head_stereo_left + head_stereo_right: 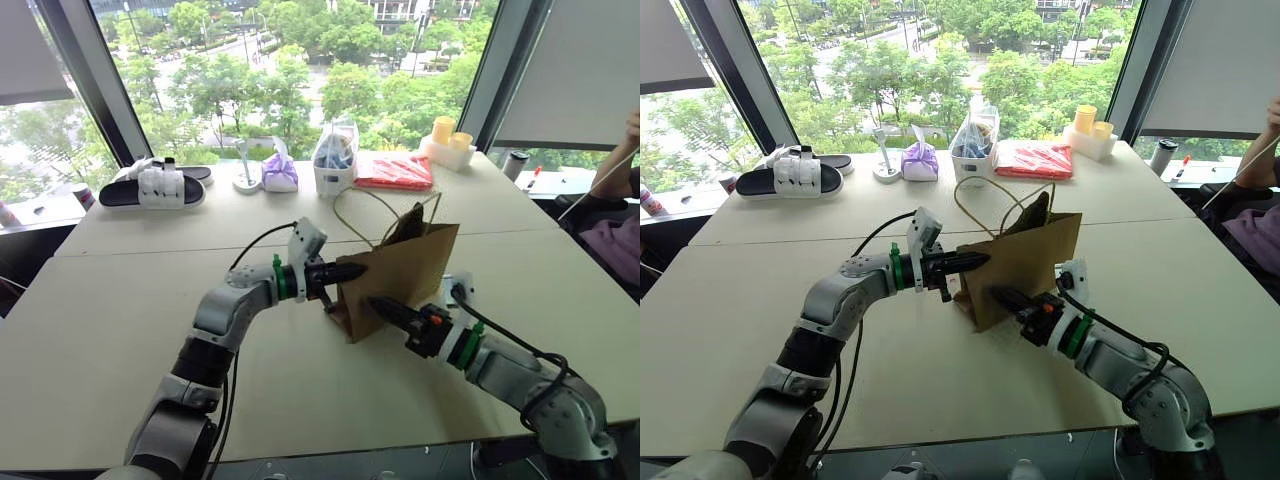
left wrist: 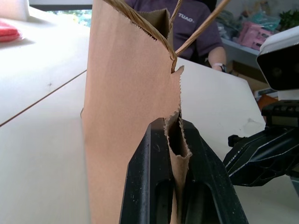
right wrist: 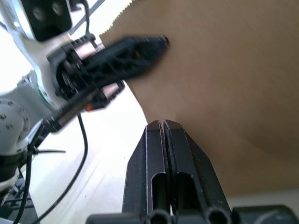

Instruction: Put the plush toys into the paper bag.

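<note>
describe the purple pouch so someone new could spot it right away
Look along the far edge of the table, by the window. There a row of things runs from black and white sandals to a flat red packet. The purple pouch stands mid-row, left of the white container, the only purple thing, gathered at its top.

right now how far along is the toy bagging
Early stage. The plain brown kraft paper bag stands upright on the table, its serrated edge pinched in the shut left end effector. The shut right end effector rests against its side. No plush toy can be seen, so whether any is bagged cannot be told.
</note>
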You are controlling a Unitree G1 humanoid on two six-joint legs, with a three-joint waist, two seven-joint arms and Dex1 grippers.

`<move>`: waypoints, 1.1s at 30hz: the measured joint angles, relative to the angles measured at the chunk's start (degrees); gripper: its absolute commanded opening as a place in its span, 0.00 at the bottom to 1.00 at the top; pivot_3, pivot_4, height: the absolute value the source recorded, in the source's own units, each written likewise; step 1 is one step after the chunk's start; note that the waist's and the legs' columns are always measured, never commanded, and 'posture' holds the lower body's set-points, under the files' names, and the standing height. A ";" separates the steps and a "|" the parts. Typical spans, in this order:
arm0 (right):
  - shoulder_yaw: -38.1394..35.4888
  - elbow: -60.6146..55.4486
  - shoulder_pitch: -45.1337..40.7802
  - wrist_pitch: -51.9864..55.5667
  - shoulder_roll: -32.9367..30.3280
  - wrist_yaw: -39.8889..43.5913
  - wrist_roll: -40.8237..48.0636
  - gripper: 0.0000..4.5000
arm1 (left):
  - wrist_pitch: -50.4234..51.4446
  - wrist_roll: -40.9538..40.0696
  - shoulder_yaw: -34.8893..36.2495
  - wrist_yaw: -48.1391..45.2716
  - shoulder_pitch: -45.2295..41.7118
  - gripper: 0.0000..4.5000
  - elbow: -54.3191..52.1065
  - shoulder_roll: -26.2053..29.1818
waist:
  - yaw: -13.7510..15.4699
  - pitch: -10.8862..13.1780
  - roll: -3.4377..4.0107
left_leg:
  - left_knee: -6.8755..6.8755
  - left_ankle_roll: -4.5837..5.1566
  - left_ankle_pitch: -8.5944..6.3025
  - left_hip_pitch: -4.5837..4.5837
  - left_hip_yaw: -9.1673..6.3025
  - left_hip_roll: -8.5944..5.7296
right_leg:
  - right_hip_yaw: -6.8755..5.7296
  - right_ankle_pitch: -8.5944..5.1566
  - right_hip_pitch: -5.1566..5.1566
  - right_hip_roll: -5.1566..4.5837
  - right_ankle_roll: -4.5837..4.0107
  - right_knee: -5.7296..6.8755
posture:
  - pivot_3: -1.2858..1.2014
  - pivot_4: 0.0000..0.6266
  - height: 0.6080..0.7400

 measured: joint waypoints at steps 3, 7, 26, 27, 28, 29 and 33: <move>-1.96 -3.02 5.26 0.94 -1.32 0.18 2.74 0.00 | -1.91 -0.83 0.14 -6.42 -3.44 0.02 4.02 1.60 | -0.13 0.00 0.00 | 0.00 0.01 0.00 0.00 0.02 0.00 | 0.00 0.00 0.00 0.00 0.00 0.00 | 0.52 0.24 1.00; -4.26 -4.66 10.86 1.50 -2.96 0.97 5.19 0.00 | -7.67 -0.89 0.24 -18.28 -10.73 0.02 16.33 3.22 | -0.17 0.00 -0.01 | 0.01 0.01 0.00 0.01 0.06 0.00 | -0.02 0.00 0.03 0.01 0.00 -0.01 | 0.52 0.24 1.00; -10.19 -13.92 25.64 -2.74 -4.35 -2.50 10.50 0.00 | -40.10 14.91 2.24 -26.13 -28.71 0.85 62.88 -5.70 | -0.21 0.08 -0.15 | 0.05 0.10 -0.05 0.01 0.03 0.01 | -0.05 -0.01 0.07 0.01 0.03 0.00 | 0.52 0.24 1.00; -10.10 -13.67 24.93 -3.19 -4.36 -2.48 10.22 0.00 | -40.10 15.11 2.52 -26.22 -28.72 0.95 62.88 -5.70 | -0.22 0.08 -0.14 | 0.05 0.10 -0.05 0.01 0.04 0.01 | -0.05 -0.01 0.07 0.01 0.03 0.00 | 0.52 0.24 1.00; -9.90 -13.26 23.99 -3.54 -4.47 -2.39 9.68 0.00 | -40.09 15.32 2.84 -26.16 -28.71 0.99 62.88 -5.58 | -0.22 0.08 -0.15 | 0.05 0.10 -0.05 0.01 0.04 0.01 | -0.06 -0.01 0.07 0.01 0.03 0.01 | 0.52 0.24 1.00; -9.59 -12.84 23.02 -3.84 -4.65 -2.29 9.14 0.00 | -40.09 15.41 3.11 -25.84 -28.71 0.99 62.87 -5.29 | -0.24 0.08 -0.15 | 0.05 0.10 -0.05 0.01 0.04 0.01 | -0.06 -0.01 0.07 0.01 0.03 0.01 | 0.52 0.24 1.00; -8.83 -11.98 21.22 -4.30 -4.94 -1.89 7.54 0.00 | -39.26 15.72 4.73 -25.19 -28.75 0.99 62.82 -2.66 | -0.21 0.07 -0.14 | 0.05 0.10 -0.05 0.02 0.02 0.01 | -0.06 -0.02 0.06 0.01 0.04 0.03 | 0.52 0.24 1.00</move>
